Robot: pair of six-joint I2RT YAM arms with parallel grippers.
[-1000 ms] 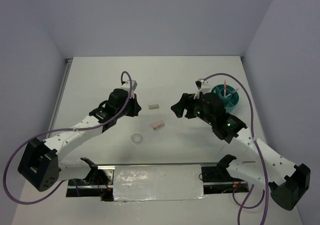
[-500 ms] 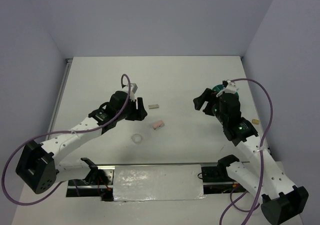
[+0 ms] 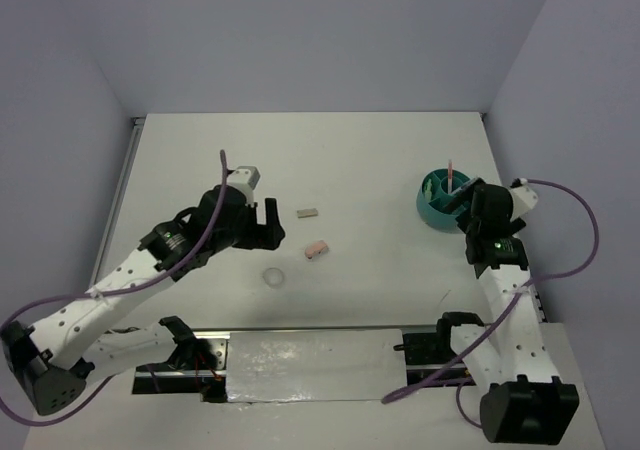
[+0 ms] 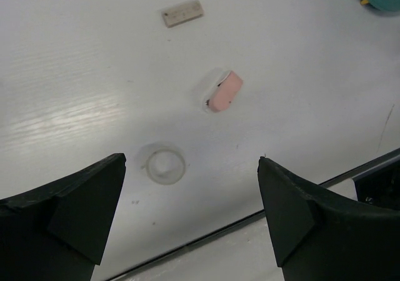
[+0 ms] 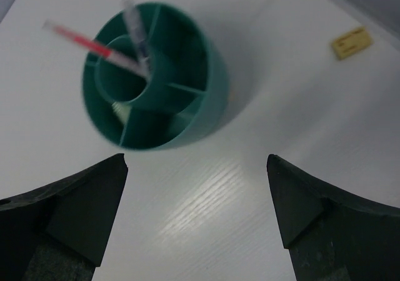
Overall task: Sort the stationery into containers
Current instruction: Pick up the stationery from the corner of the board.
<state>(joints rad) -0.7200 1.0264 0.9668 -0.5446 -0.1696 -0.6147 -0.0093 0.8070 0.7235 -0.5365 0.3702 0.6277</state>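
Note:
The teal organiser [image 3: 436, 198] stands at the right, with a pink pen [image 5: 81, 39] and a grey pen [image 5: 136, 25] upright in its centre cup [image 5: 212, 69]. My right gripper [image 3: 462, 205] hovers just right of it, open and holding nothing [image 5: 197, 159]. On the table's middle lie a tan block [image 3: 308, 212], a pink eraser [image 3: 316, 249] and a clear tape ring [image 3: 274, 276]. My left gripper [image 3: 275, 223] hangs open and unladen left of them. From the left wrist the ring [image 4: 165, 165] lies just ahead of that gripper [image 4: 191, 160], the eraser [image 4: 224, 92] and block [image 4: 182, 13] farther off.
A second small tan block [image 5: 351, 42] lies on the table beyond the organiser in the right wrist view. The table's near edge with a dark slot [image 4: 369, 168] runs close below the left gripper. Grey walls enclose the table on three sides.
The left gripper went from shut to wide open and its arm drew back leftward. The right arm swung from the table's middle to the organiser's right side, its jaws spreading wider.

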